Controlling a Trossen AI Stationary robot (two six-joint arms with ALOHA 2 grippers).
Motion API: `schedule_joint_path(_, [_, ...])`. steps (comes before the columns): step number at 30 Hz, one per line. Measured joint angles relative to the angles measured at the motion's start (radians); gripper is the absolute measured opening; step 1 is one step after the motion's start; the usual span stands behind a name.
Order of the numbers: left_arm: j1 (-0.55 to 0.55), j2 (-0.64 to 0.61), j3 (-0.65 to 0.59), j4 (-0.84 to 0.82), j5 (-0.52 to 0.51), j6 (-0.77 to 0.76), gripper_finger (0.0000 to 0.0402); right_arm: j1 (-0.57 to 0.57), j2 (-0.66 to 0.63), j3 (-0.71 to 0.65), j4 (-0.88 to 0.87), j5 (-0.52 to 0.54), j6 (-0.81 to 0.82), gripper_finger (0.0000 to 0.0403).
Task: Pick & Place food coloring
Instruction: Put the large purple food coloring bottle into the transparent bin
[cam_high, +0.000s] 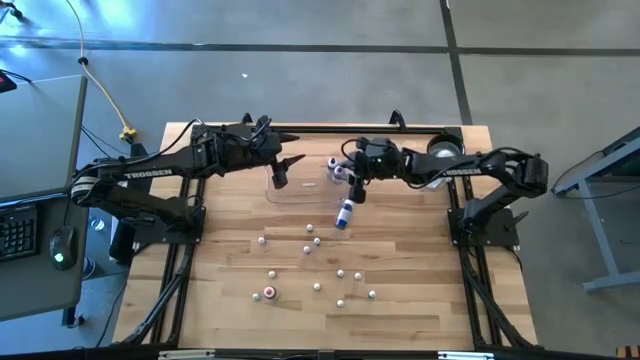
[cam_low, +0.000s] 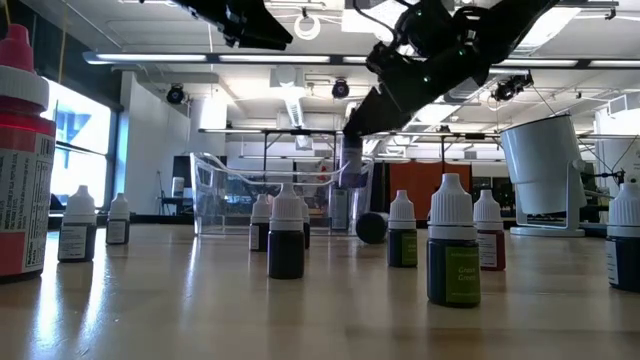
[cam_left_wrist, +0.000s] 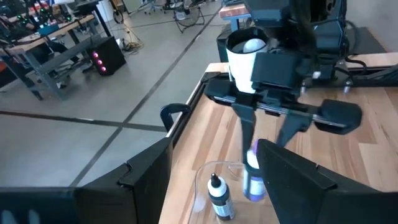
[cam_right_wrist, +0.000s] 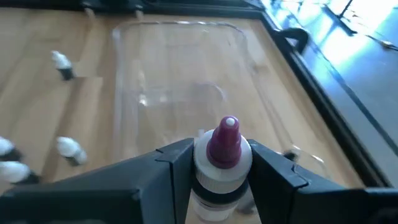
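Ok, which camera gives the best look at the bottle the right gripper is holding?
The right wrist view: the bottle fills the frame between the right gripper's fingers, purple tip up, above the clear tray. The left wrist view shows it smaller, partly hidden. In the high view it is a speck, and the low view shows it at the gripper's fingertips.

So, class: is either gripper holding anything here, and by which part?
The right gripper holds a food coloring bottle by its neck below the purple tip. The left gripper holds nothing.
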Motion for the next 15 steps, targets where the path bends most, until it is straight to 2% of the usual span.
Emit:
schedule_joint_path(7, [0.000,0.000,0.000,0.000,-0.008,-0.008,0.0233,0.000,0.080,0.001,0.087,-0.034,0.026,0.0128])
schedule_joint_path(15, [0.000,0.000,0.000,-0.003,-0.015,-0.008,0.0233,-0.004,0.129,0.002,0.102,0.071,0.052,0.0128])
